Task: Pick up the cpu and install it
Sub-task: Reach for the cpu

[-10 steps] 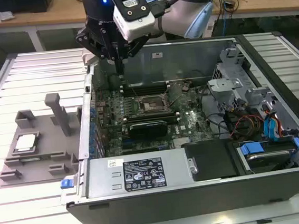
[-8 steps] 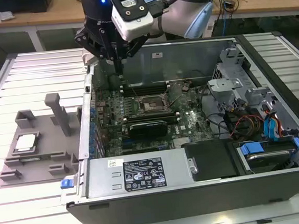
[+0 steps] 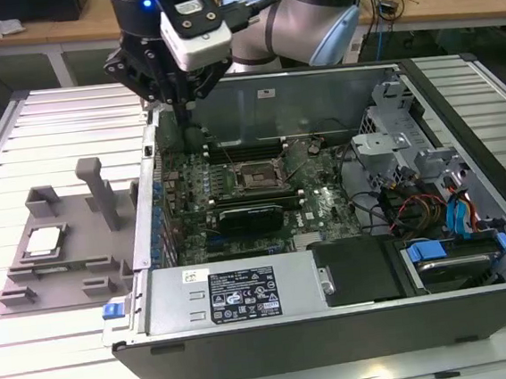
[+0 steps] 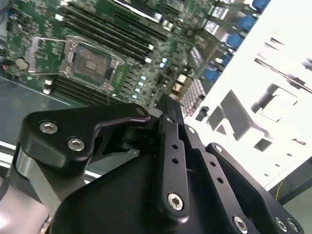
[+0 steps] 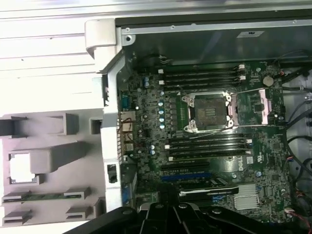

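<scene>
In the exterior view the gripper (image 3: 183, 115) points down over the open case (image 3: 249, 338), jaws together and empty.

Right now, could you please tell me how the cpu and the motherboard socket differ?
The cpu lies on the grey tray outside the computer case; the socket sits on the motherboard inside it. The cpu's top is pale and silvery; the socket's middle is dark. The cpu fills its tray recess; the socket is empty. Both are square and lie flat.
</scene>
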Tool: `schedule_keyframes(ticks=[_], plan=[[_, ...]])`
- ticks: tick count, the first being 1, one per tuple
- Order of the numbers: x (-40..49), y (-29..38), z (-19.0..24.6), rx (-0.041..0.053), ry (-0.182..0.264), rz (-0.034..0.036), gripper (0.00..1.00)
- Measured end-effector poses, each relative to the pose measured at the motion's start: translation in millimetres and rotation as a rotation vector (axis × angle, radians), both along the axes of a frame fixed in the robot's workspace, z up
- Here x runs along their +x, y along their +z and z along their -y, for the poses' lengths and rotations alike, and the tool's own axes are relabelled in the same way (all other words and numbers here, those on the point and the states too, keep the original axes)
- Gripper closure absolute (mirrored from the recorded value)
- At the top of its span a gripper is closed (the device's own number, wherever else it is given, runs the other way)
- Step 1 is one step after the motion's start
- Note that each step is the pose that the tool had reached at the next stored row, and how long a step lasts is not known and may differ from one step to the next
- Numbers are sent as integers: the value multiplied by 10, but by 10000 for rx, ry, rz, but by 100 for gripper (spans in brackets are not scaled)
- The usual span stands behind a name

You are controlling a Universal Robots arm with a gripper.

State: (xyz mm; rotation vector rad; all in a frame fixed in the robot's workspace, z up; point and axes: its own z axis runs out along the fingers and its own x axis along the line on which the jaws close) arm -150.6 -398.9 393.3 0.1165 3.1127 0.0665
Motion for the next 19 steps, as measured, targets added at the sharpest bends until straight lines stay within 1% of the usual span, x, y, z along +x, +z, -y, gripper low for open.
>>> schedule_keyframes(ticks=[2, 3, 6, 7, 8, 10, 14, 18, 19], plan=[[-54, 1, 0, 0, 1, 0, 89], [-108, 0, 0, 0, -1, 1, 89], [-187, 0, 0, 0, 0, 1, 89], [-241, 0, 0, 0, 0, 0, 89], [-277, 0, 0, 0, -1, 1, 89], [-328, 0, 0, 0, 0, 1, 89], [-469, 0, 0, 0, -1, 2, 89], [-589, 0, 0, 0, 1, 2, 89], [-633, 0, 0, 0, 0, 2, 89]])
